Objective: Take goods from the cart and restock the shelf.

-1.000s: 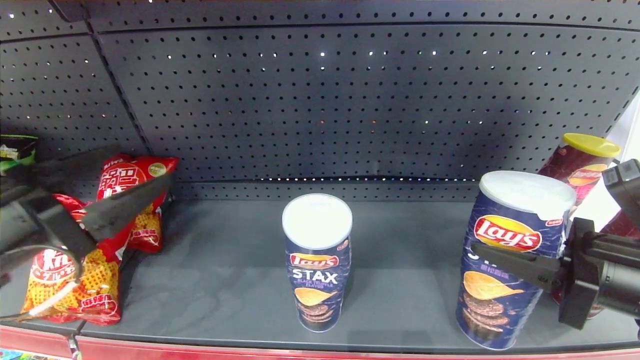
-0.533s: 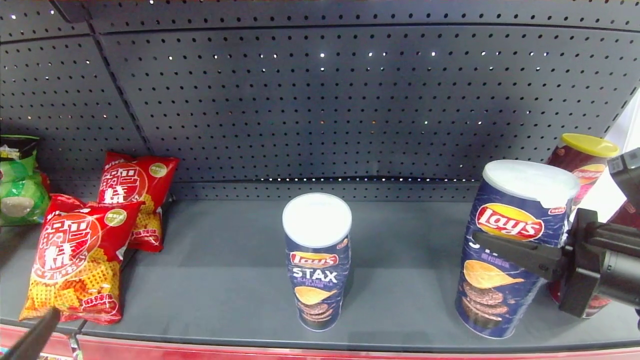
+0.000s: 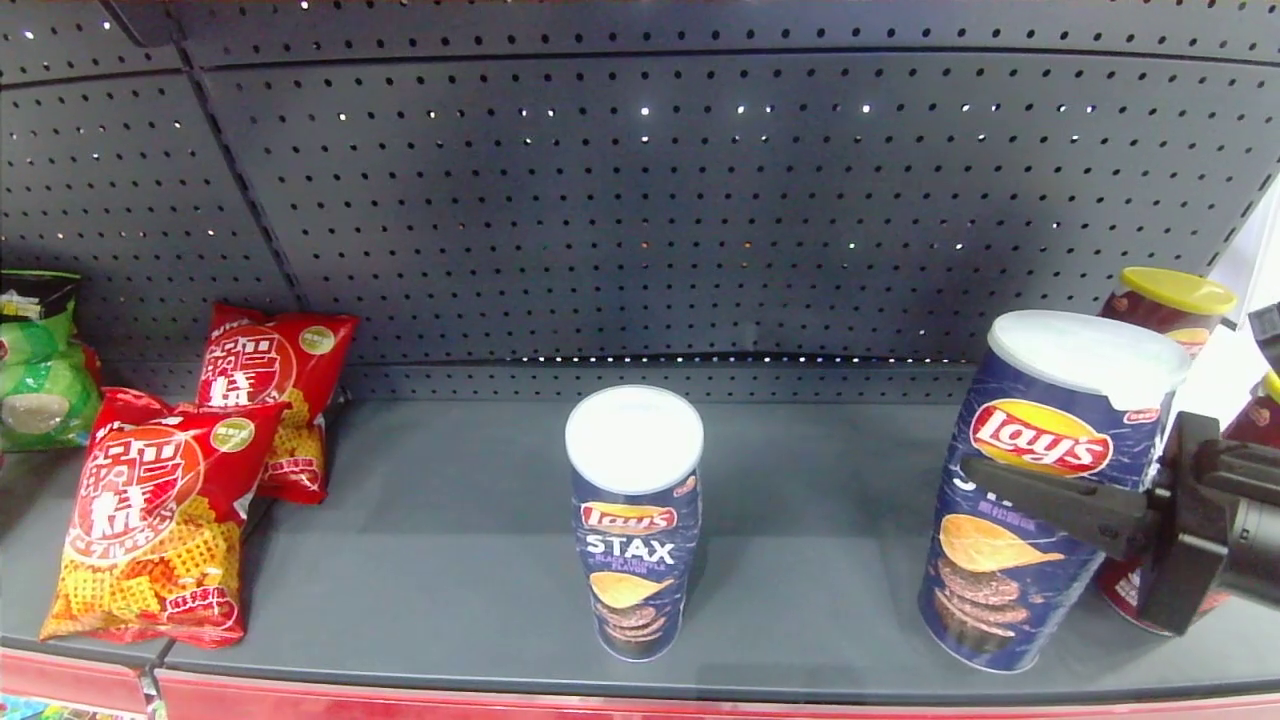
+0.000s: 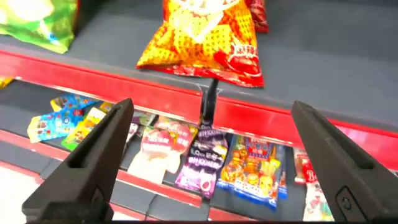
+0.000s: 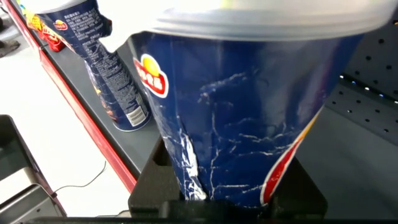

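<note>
Your left pincer [image 4: 208, 168] hangs released, its 2 black fingers [image 4: 93, 168] spread wide, just in front of the red front lip of the shelf [image 4: 261, 118]. Beyond it and slightly higher, a red and yellow crinkled snack bag [image 4: 199, 37] lies at the front edge of the dark grey shelf board [image 3: 450, 560], with a green snack bag [image 4: 43, 22] further to that pincer's left. A lower shelf of small colourful sweet packets [image 4: 205, 162] sits under the pincer. A 2nd red snack bag [image 3: 275, 400] leans behind the 1st one, against the perforated back wall [image 3: 640, 200].

Well to the left of your right pincer [image 3: 1060, 500], a tall dark blue crisp can with a white lid [image 3: 633, 520] stands upright in the middle of the shelf, apart from everything else.

Your right pincer is clenched around the middle of a 2nd dark blue crisp can with a white lid [image 3: 1040, 490], 1 finger [image 3: 1050, 495] across its front. This can is tilted near the front edge; you cannot tell whether its base touches the shelf. Just behind the pincer stands a dark red can with a yellow lid [image 3: 1165, 305].
</note>
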You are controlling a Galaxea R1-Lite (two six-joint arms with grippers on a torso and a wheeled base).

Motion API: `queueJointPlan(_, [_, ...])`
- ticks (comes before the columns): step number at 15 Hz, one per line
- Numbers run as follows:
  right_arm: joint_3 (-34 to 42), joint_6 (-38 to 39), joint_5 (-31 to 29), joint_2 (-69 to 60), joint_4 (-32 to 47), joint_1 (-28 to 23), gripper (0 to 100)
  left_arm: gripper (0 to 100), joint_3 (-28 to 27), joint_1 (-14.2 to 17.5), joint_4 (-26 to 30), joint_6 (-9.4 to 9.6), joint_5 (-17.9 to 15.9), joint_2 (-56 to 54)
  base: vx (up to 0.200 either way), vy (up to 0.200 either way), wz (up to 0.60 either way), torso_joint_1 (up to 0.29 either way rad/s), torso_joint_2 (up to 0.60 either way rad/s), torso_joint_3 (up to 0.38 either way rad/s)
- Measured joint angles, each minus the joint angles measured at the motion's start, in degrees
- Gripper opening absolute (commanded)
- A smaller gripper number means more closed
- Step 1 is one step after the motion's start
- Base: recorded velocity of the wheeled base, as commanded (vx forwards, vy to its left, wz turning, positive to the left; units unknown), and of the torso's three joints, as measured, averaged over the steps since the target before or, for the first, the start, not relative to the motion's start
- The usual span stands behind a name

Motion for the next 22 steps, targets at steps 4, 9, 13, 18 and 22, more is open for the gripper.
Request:
queueJointPlan(4, [-0.02,0.02,0.18,-0.27,-0.02,0.0,0,100,0.04,0.05,0.05,0.02,0.0,-0.61,0.0,0.0,0.0,0.0,0.0,0.0])
queueJointPlan(9, [0.29,0.09,0.13,-0.9,-0.02,-0.07,0,100,0.01,-12.48,0.09,0.07,-0.07,1.05,0.0,0.0,0.0,0.0,0.0,0.0])
queueJointPlan(13, [0.38,0.09,0.1,-1.44,0.0,-0.05,0,100,0.01,-14.63,-0.04,0.0,0.0,-3.86,0.0,0.0,0.0,0.0,0.0,0.0])
queueJointPlan(18, [-3.36,0.05,-0.01,1.29,-0.09,0.0,0,100,0.06,-14.59,-0.02,-0.09,0.0,-5.35,0.0,0.0,0.0,0.0,0.0,0.0])
queueJointPlan(22, [-11.82,-0.11,-0.04,8.5,-0.09,0.89,0,100,0.06,-14.59,-0.02,-0.11,0.0,-5.49,0.0,0.0,0.0,0.0,0.0,0.0])
